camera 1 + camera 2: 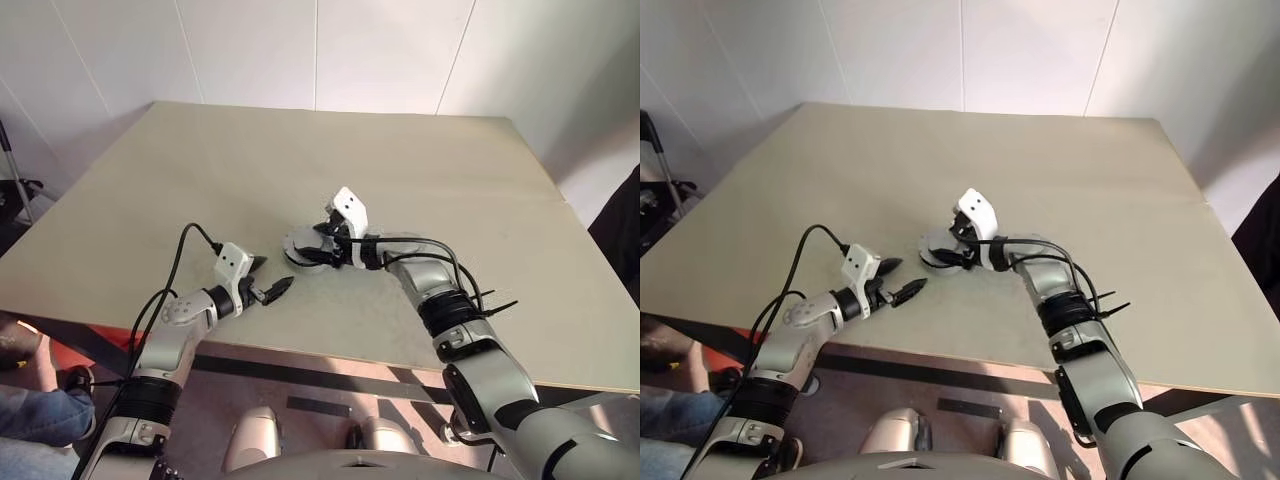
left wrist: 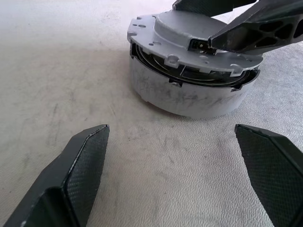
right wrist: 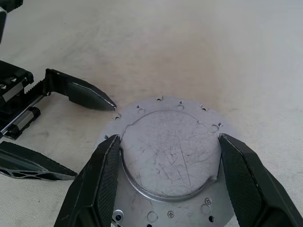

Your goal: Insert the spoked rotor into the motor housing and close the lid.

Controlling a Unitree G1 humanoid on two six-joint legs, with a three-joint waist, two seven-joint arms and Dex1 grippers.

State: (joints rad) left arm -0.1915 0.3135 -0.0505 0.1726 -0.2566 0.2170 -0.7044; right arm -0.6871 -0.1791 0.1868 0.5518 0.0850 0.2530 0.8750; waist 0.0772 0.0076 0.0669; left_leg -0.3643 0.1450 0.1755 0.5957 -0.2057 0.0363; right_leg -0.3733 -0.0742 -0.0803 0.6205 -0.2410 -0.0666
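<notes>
Loads of bare counter (image 1: 300, 160) all round. The only blockers sit mid-front: the housing (image 2: 189, 97) with the lid (image 3: 165, 156) on top, right pincer (image 3: 165, 165) straddling the lid, left pincer (image 1: 272, 285) spread wide just beside.

The right gripper (image 3: 165, 156) clasps the lid's (image 3: 168, 142) raised centre with both fingers; just beside that lid the left gripper (image 1: 268, 278) hangs wide open.

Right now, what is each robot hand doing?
Left gripper: open, holding nothing.
Right gripper: closed on the lid's raised centre.
</notes>
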